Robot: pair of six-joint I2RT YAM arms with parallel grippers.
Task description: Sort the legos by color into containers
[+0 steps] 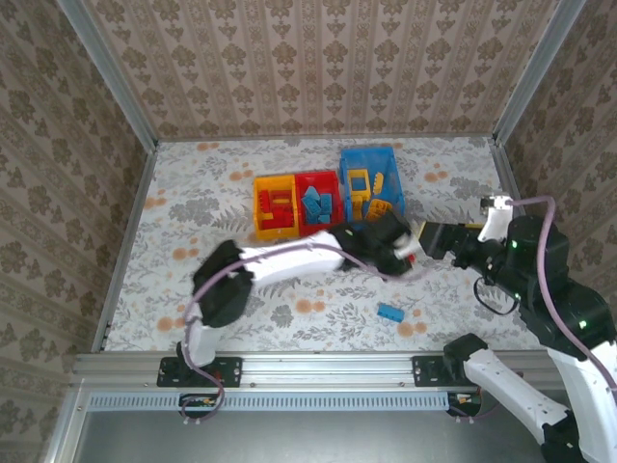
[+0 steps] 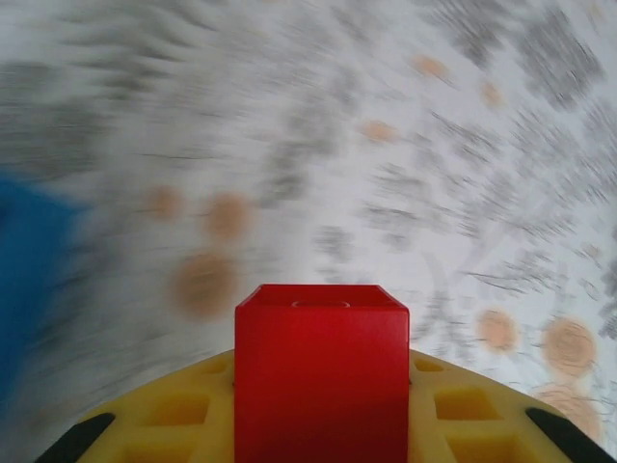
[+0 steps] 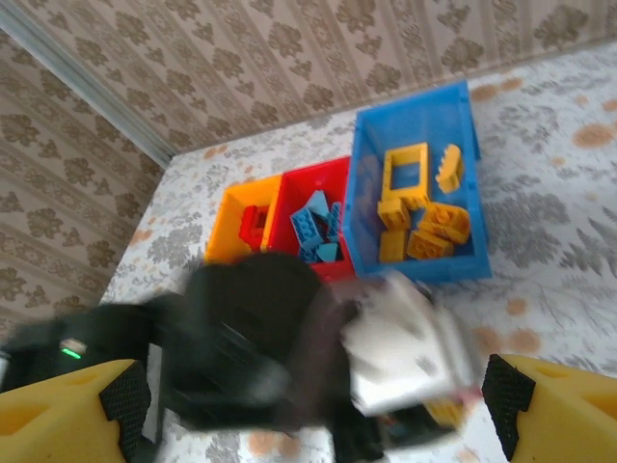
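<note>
Left hand (image 1: 403, 253) clamped on a red lego (image 2: 321, 371) just off the near corner of the blue bin (image 1: 367, 150), right hand (image 1: 431, 238) close beside it with fingers spread wide, blue lego (image 1: 390, 312) lying loose on the surface (image 1: 193, 193).

Your left arm (image 1: 289, 258) stretches low across to the right, left gripper (image 1: 409, 253) clamped on a red brick (image 2: 321, 376). Your right gripper (image 1: 436, 237) faces it, close by, jaws spread wide.

Floral-patterned table (image 1: 212, 183): yellow-orange bin (image 1: 257, 207), red bin (image 1: 318, 176) and blue bin (image 1: 366, 154) side by side at far centre; one blue brick (image 1: 390, 312) loose near the front.
</note>
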